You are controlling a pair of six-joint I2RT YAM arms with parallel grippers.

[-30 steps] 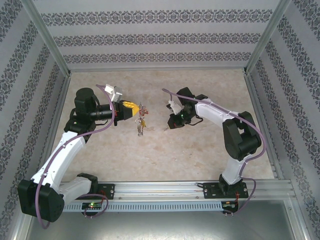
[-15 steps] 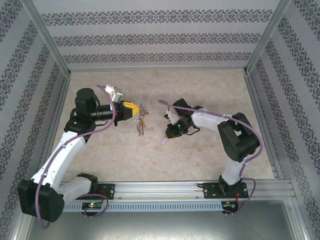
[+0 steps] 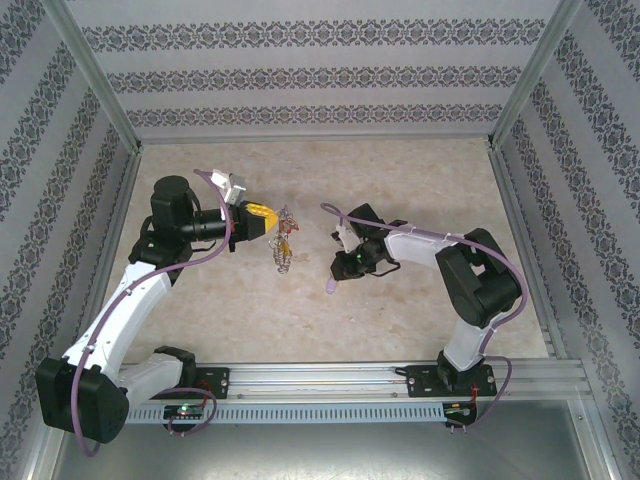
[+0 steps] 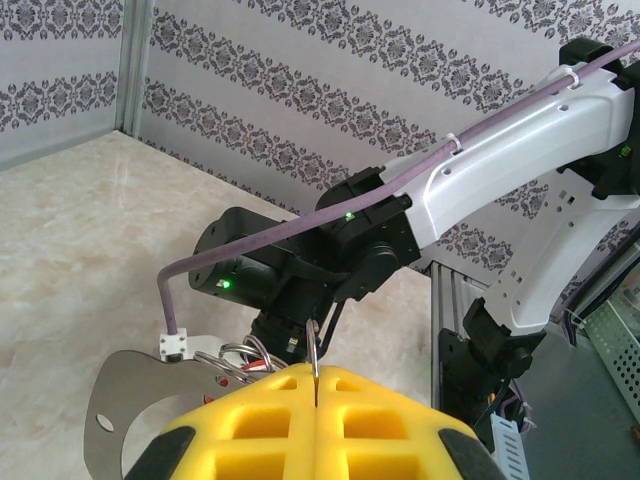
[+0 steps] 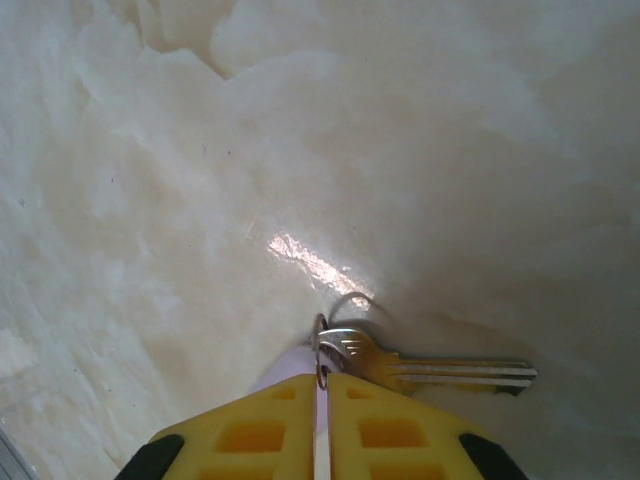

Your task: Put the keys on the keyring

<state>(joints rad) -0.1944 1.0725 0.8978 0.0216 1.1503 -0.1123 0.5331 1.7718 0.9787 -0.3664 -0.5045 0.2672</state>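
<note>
Now, the left gripper is held level above the pale marbled table. Its yellow foam pads are pressed together on the large thin grey wire keyring, which hangs off their tips with its fringe of small silvery keys. In the left wrist view a thin metal edge stands in the seam between the pads, and wire loops with a small red piece bunch just beyond them. The right gripper is tipped down close to the table, its pads just opening with a slight gap. The small metal lilac-headed key shows pale just past its tips. In the right wrist view a small wire loop sits at the seam and a silvery key blade runs out sideways to the right, crosswise to the finger line and low over the table. The lilac head peeps out left of the seam. Whether blade and lilac head are one key I cannot tell. The key relation is that the keyring lies to the right gripper's own left, across a bare stretch of table and well apart, and appears to hang higher than the key. The right arm is letting go of the key at the table, but closing that gap looks like its job. My judgement is that the crosswise blade means the key's loop, not its tip, must be brought to the wire.
</note>
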